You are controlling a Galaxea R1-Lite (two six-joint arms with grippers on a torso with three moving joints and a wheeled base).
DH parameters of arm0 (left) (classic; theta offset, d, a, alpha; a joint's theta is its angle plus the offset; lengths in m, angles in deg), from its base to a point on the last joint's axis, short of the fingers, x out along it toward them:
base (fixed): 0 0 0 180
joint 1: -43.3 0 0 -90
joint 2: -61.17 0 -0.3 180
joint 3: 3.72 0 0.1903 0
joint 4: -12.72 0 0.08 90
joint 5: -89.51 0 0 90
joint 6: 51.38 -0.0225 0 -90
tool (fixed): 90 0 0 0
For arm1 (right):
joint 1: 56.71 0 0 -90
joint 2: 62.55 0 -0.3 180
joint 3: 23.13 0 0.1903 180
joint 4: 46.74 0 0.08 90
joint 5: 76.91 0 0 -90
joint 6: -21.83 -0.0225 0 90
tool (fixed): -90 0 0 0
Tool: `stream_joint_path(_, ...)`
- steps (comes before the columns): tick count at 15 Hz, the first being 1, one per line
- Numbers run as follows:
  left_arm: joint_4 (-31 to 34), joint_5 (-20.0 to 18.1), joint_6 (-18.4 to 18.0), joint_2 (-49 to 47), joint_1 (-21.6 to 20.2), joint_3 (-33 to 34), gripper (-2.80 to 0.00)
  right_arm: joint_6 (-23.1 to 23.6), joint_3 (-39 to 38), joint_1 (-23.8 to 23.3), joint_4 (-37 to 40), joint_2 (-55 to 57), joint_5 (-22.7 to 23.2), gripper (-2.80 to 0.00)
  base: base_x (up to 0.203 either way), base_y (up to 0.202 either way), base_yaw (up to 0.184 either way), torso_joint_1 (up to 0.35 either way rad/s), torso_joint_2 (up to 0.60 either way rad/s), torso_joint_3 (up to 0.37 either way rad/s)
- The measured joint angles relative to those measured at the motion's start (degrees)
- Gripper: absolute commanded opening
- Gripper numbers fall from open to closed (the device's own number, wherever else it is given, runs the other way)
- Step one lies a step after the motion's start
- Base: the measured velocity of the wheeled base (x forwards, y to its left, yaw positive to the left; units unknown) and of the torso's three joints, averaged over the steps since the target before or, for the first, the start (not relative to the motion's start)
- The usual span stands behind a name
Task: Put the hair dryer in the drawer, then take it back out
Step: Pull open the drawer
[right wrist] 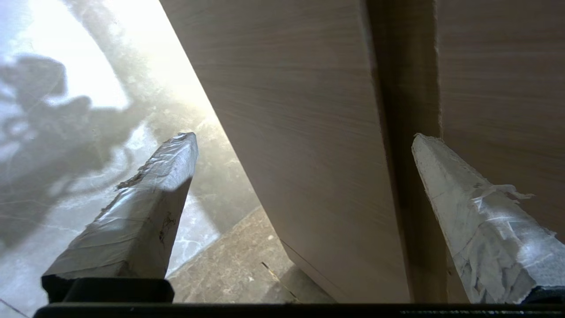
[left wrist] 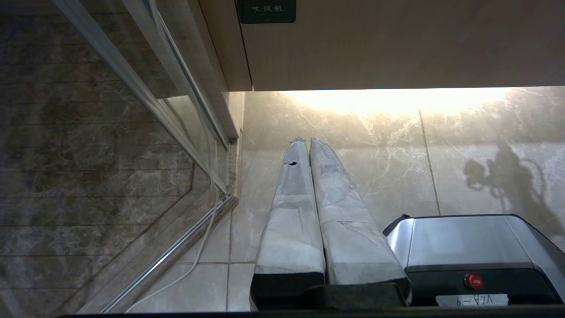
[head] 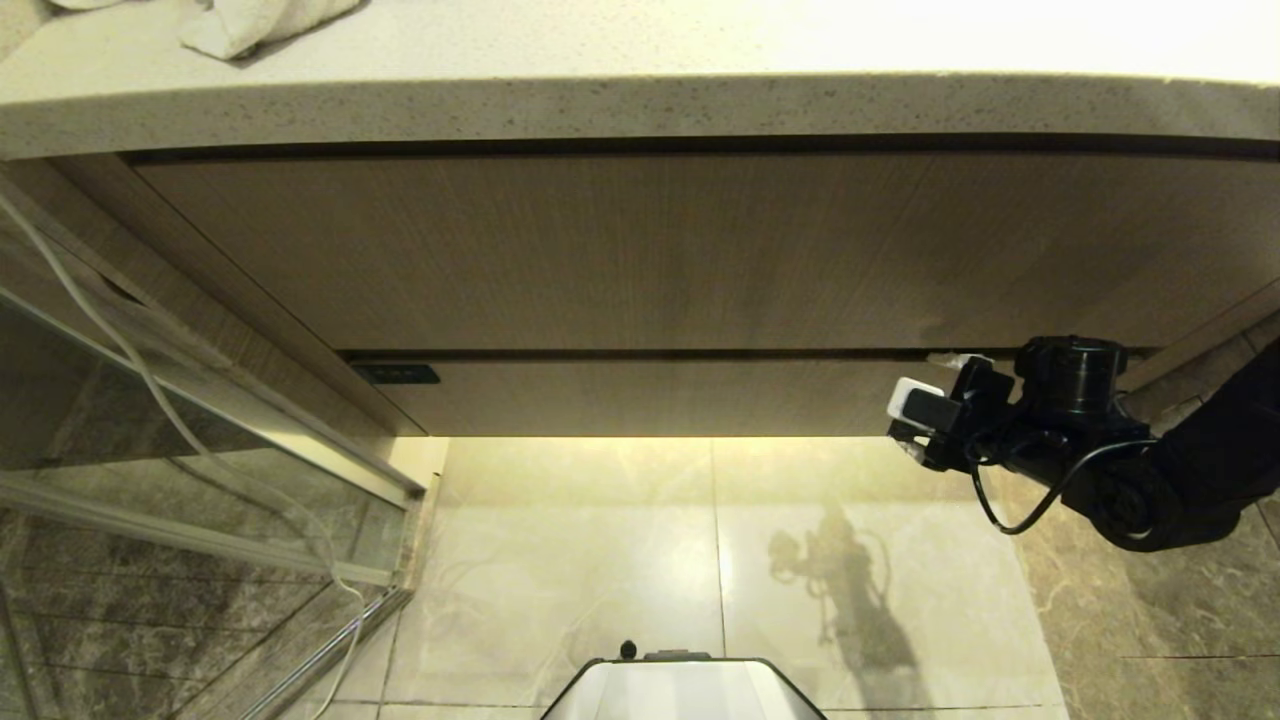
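The drawer [head: 650,398] is the narrow wood-grain front under a taller panel [head: 640,250], and it stands closed. My right gripper [head: 935,400] is at its right end. In the right wrist view the right gripper [right wrist: 303,137] is open and holds nothing, with the drawer front [right wrist: 309,132] between its taped fingers. One finger [right wrist: 463,198] lies by the dark gap above the front. The other finger [right wrist: 145,198] hangs below its lower edge, over the floor. My left gripper [left wrist: 307,140] is shut and empty, parked pointing at the floor tiles. The hair dryer is out of view.
A stone countertop [head: 640,100] overhangs the cabinet, with a white towel [head: 250,20] at its back left. A glass shower door [head: 150,420] and a white cord [head: 100,330] stand on the left. A small dark label [head: 396,374] marks the drawer's left end. My base [head: 680,690] sits on the tiled floor.
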Motion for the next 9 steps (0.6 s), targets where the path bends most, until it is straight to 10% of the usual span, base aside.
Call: stream_joint_path(9,0.0,0.0,0.0,0.0,0.0,0.0,-2.8,-3.35,5.37,2.07,-4.77,6.36,2.31,0.0,0.0,0.0,0.0,0.0,0.0,0.0)
